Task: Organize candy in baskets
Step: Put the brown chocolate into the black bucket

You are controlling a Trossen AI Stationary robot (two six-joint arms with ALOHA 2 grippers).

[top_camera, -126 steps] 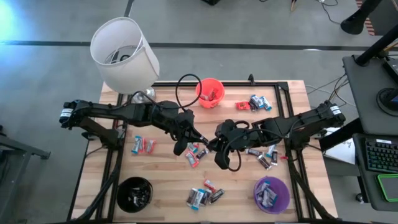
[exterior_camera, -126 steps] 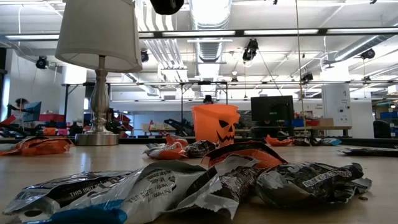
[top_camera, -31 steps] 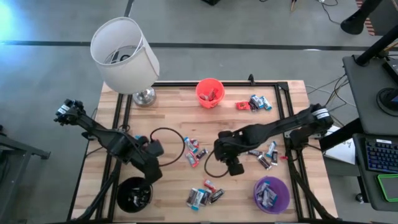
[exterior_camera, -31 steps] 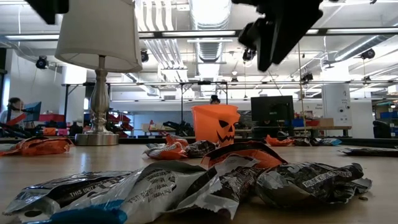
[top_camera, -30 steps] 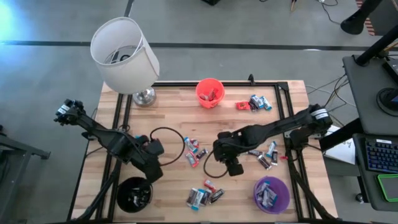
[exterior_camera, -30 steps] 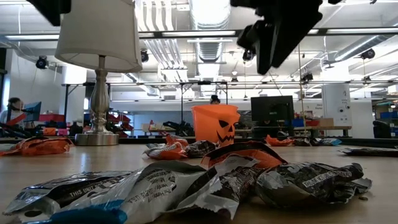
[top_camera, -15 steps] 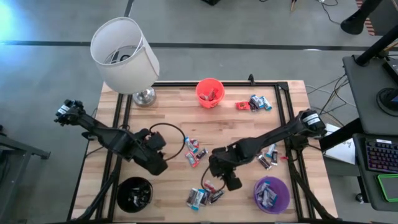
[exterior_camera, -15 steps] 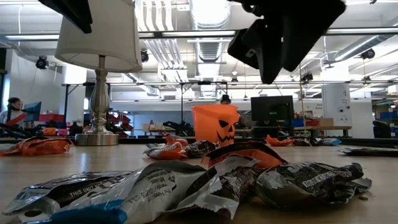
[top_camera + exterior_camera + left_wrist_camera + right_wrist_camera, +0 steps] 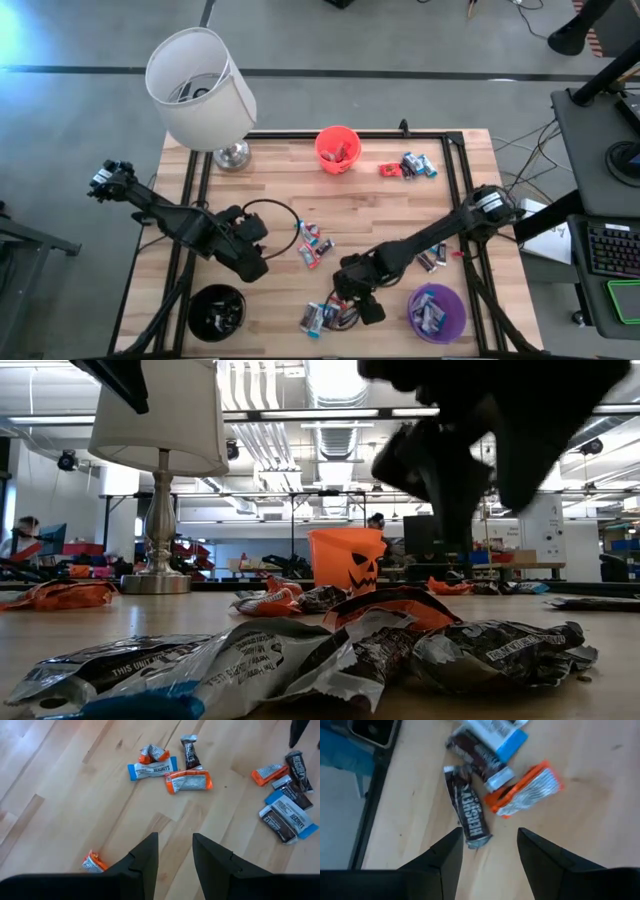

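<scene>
Right hand point(image 9: 355, 300): released and empty, fingers point(image 9: 445, 857) spread, low over the near-centre pile of candy point(image 9: 322, 315); a dark brown Hershey's bar point(image 9: 469, 817) lies just ahead of the fingertips, beside an orange wrapper point(image 9: 527, 790) and a blue-edged one point(image 9: 495, 735)
Left hand point(image 9: 250, 262): released and empty, fingers point(image 9: 145, 857) apart, held above the table point(image 9: 270, 170) at near left, just beyond the black basket point(image 9: 216, 312)
Candy in front of left hand: a small mid-table cluster point(image 9: 172, 767) of orange, blue and dark wrappers, plus one stray orange piece point(image 9: 92, 862) close to the fingers
Black basket: near left corner, holds dark contents, too small to tell apart
Purple basket point(image 9: 437, 312): near right corner, already holds several candies
Orange basket point(image 9: 337, 148): far centre, some candy inside
Done so far, as I judge it: all three baskets have received some candy
Left to do: loose groups remain at centre point(image 9: 312, 245), near centre, the right side point(image 9: 430, 250) and far right point(image 9: 408, 166), so the sorting looks partway through at best
Step in hand: right hand seems set to pick from the near pile
Lamp point(image 9: 197, 88): far left corner, not part of the job
</scene>
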